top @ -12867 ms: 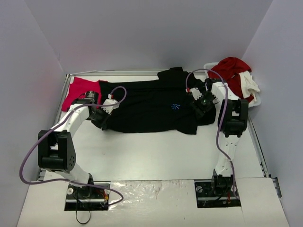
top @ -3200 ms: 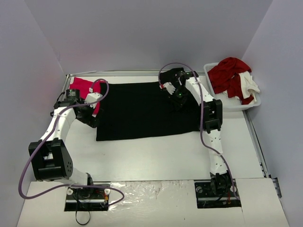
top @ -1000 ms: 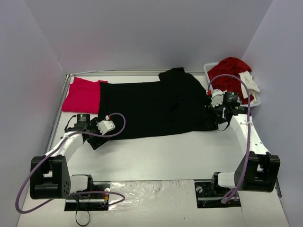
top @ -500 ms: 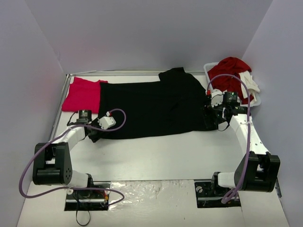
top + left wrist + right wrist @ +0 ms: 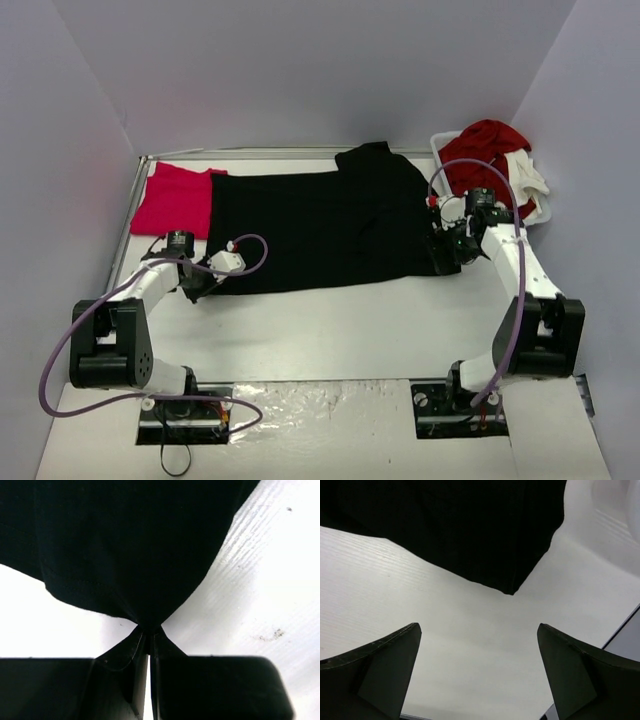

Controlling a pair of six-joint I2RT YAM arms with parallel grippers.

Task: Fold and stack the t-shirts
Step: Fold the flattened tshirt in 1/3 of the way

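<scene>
Left gripper (image 5: pixel 147 632) pinches large black cloth t-shirt (image 5: pixel 320 225) corner; right gripper (image 5: pixel 477 630) spread, empty. Risk: one-sided pull skews fold.

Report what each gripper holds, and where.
The left gripper pinches the black t-shirt at its near-left corner. The right gripper is open, holding nothing.
</scene>
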